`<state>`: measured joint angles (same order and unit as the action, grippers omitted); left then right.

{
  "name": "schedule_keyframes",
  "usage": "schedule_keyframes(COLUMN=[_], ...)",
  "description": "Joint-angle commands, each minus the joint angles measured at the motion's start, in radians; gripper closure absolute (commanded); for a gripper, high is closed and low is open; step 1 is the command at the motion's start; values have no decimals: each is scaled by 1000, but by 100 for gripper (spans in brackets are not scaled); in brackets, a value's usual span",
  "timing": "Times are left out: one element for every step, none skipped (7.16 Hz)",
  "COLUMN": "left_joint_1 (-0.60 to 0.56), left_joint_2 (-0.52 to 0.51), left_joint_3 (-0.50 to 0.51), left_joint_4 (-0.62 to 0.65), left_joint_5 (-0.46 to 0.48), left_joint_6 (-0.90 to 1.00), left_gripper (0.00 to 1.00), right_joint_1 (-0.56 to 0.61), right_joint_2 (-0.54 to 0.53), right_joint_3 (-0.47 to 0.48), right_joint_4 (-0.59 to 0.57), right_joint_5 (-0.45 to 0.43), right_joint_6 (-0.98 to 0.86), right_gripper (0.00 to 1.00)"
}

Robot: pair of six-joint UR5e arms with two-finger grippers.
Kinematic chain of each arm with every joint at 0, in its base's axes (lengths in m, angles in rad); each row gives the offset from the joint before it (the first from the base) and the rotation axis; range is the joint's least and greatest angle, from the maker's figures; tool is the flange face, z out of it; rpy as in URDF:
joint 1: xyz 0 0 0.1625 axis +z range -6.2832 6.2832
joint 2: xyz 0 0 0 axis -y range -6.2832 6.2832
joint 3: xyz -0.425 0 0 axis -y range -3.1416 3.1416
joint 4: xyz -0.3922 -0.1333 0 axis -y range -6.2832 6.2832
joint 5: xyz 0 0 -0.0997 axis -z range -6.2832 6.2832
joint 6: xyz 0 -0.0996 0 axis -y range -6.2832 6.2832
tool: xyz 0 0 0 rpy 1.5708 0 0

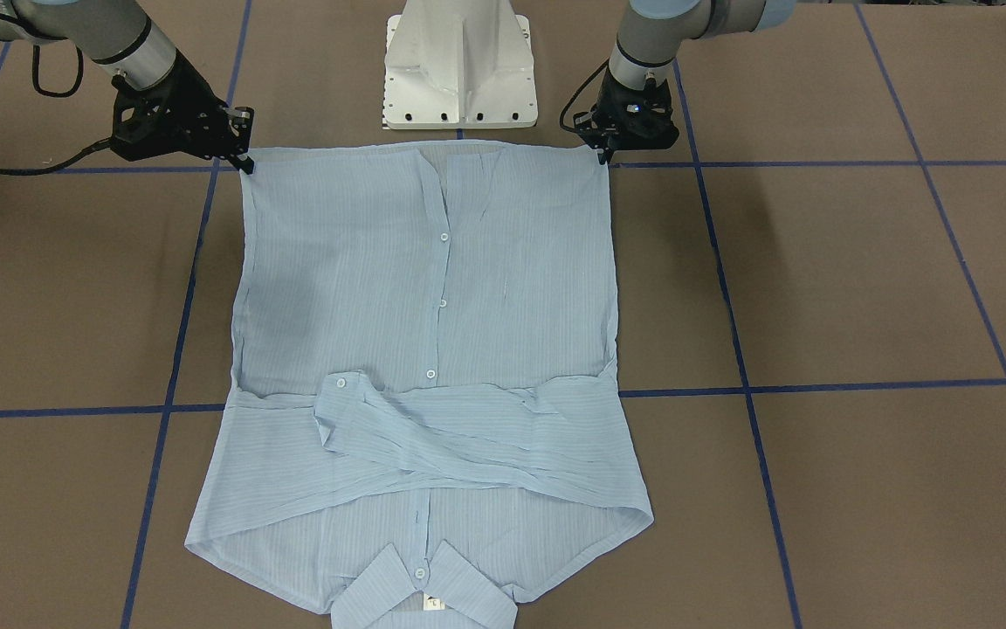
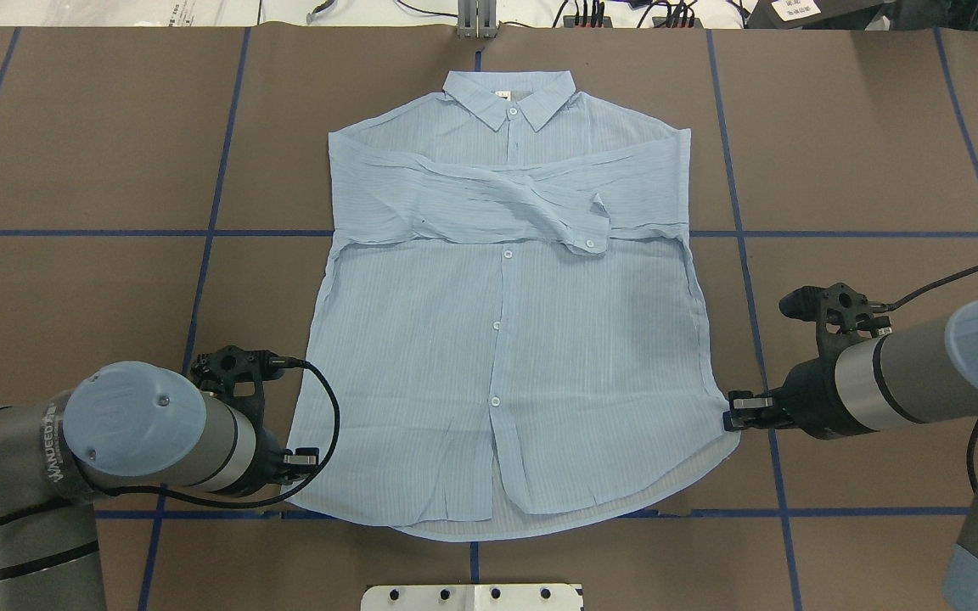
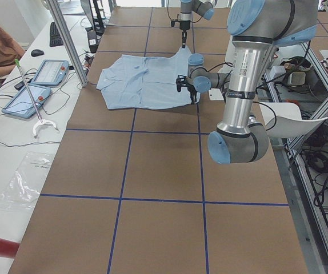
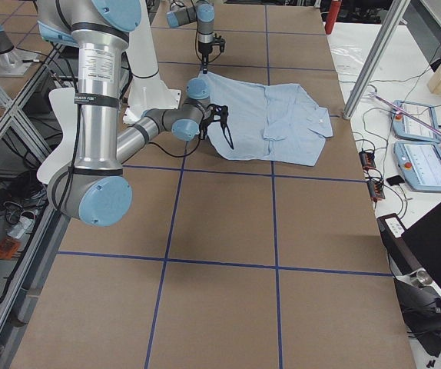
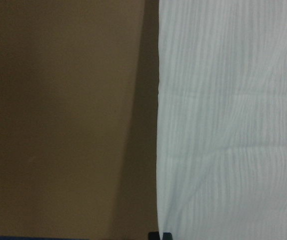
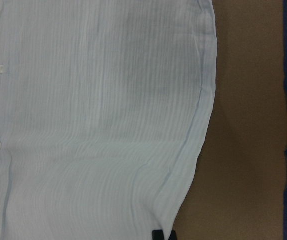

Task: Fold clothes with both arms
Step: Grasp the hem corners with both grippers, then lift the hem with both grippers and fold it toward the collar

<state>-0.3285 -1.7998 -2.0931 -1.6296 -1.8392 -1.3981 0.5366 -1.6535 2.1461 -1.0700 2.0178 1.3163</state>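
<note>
Here, at the near left of the overhead view, the left gripper is set low against the left hem corner of the shirt, and its fingers are pinched together on the cloth. In the left wrist view the shirt's edge is seen running straight up the frame, with bare table to its left.

The shirt is spread front-up in the middle of the table, buttoned, with the hem towards the base and the collar at the far side. Both sleeves are folded across the chest, one over the other, and a cuff is turned up right of the button line. The hem is drawn into a small peak at each gripper in the side views.

At the right, the right gripper is clamped on the other hem corner, close to a blue tape line.
</note>
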Motion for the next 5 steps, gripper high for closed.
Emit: schedule_keyframes(left_joint_1=[-32,-47,-58,-61,-63], left_joint_2=[-1,-1,-4,-4,-4], left_joint_3=[2,2,4,4,4], left_joint_4=[1,1,1,1,1], left_joint_5=[0,-2,-3,-3,-2], left_joint_6=[53,60,83,90,90], left_gripper=[100,100,100,100,100], right_joint_1=[16,19,32,52,69], right_joint_2=[0,0,0,0,0], right_joint_3=[-2,-3,-5,-5,-6], right_joint_4=[2,2,2,2,2], right_joint_5=[10,12,25,45,58], right_joint_6=[0,-3,-3,-5,-9], right_gripper=[100,100,100,100,100])
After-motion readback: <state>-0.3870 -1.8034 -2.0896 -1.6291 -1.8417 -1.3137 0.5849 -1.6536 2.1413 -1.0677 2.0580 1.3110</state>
